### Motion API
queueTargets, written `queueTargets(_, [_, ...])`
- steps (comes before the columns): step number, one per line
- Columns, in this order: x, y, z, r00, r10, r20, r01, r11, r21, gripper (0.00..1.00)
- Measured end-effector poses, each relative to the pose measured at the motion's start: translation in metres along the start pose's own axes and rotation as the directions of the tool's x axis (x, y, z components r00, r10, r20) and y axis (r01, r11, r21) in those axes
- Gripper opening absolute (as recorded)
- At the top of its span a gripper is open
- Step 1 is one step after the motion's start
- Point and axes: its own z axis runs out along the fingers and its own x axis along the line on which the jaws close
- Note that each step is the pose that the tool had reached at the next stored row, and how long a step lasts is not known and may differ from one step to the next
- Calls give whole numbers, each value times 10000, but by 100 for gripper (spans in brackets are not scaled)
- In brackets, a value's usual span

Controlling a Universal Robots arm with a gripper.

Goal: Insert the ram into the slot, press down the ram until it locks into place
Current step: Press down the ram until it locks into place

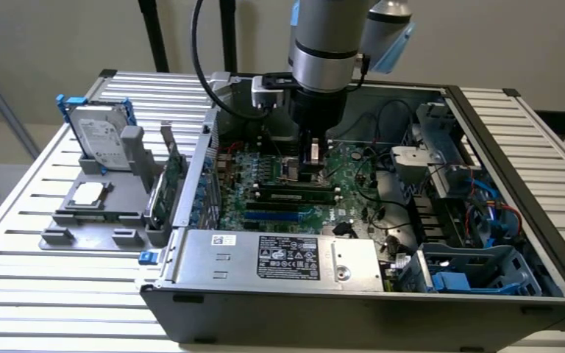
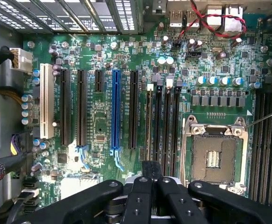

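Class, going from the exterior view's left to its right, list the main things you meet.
Hard drive → grey holder → upright card → motherboard → gripper, shut above the slots → blue bracket inside the case.

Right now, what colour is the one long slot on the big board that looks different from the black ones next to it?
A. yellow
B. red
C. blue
C: the wrist view shows a single blue slot standing between black slots on the motherboard.
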Motion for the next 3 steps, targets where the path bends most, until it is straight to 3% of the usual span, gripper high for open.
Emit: queueTargets(3, [0, 0, 0, 10000, 0, -1, 0, 10000, 0, 11])
